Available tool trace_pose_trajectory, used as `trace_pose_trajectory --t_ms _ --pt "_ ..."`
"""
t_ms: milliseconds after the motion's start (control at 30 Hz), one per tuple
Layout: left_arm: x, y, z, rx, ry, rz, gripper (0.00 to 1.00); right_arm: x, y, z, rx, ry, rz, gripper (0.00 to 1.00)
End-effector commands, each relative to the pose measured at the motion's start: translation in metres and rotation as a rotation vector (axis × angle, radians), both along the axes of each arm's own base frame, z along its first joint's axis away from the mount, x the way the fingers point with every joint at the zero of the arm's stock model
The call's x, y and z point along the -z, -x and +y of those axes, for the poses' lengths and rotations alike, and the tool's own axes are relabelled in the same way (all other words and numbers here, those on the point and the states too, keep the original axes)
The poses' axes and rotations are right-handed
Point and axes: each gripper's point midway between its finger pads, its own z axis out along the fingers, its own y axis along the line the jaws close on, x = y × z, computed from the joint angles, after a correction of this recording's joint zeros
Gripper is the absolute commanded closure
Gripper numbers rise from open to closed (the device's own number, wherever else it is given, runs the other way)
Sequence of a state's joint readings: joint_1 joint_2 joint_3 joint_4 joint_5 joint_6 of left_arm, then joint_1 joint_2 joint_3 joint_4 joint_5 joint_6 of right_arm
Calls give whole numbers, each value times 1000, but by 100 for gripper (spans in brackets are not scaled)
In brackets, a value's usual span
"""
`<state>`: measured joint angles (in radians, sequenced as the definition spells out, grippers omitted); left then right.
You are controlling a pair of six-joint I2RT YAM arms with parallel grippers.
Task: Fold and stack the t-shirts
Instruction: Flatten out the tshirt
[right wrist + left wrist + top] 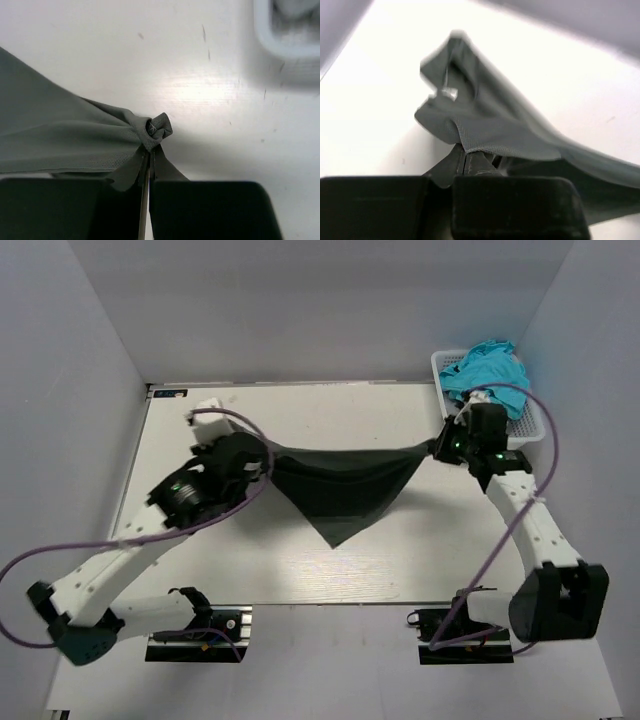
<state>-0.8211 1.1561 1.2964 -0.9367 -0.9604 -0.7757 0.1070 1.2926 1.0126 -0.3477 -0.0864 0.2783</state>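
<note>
A dark charcoal-grey t-shirt (345, 488) hangs stretched between my two grippers above the table, sagging to a point at the middle. My left gripper (228, 451) is shut on its left end; in the left wrist view the cloth (490, 120) drapes over the closed gripper (466, 155). My right gripper (437, 448) is shut on its right end; in the right wrist view a bunched corner (157, 131) sticks out of the closed gripper (150, 150). A turquoise t-shirt (485, 365) lies heaped in the basket at the back right.
A white lattice basket (530, 425) stands at the back right corner, just behind my right wrist; its corner shows in the right wrist view (285, 40). White walls enclose the table (240, 570) on the left, back and right.
</note>
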Motion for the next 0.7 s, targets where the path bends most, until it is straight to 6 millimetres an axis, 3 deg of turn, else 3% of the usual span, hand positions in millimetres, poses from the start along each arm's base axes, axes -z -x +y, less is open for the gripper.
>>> trace_pose_trajectory --t_ms 0,33,133,200,233,300,333,400,433,467,500,567,600,633,667 --pt "-73 14 33 -22 21 -200 100 -87 11 6 -66 -11 -185 100" --pt "-87 16 36 1 38 -241 100 -96 16 5 -66 -11 -194 100" --pt "-148 33 41 132 117 -425 100 -162 29 5 -77 -20 -328 100" --pt "-182 47 40 235 165 -525 100 -186 40 5 -88 -24 -385 100" --pt "-206 60 43 297 186 -602 100 -210 49 5 -92 -27 -435 100" --pt "-242 78 54 342 218 -697 100 -232 62 4 -98 -32 -491 100" --pt "-254 84 54 380 190 -729 100 -249 71 3 -103 -29 -539 100" --pt "-291 114 45 563 190 -837 100 -287 97 1 -108 -31 -627 100" --pt "-303 121 52 557 206 -867 100 -288 97 2 -111 -32 -628 100" --pt "-310 129 42 639 190 -884 100 -315 113 -1 -108 -29 -701 100" --pt "-329 143 47 670 208 -932 100 -316 119 -4 -98 -24 -693 100" --pt "-346 161 43 765 192 -985 100 -332 135 -7 -90 -24 -735 100" --pt "-363 178 53 780 211 -1045 100 -346 149 -8 -91 -26 -772 100" --pt "-368 186 48 835 207 -1059 100 -354 158 -8 -93 -29 -800 100" --pt "-378 199 57 846 217 -1097 100 -365 172 -10 -89 -35 -841 100"
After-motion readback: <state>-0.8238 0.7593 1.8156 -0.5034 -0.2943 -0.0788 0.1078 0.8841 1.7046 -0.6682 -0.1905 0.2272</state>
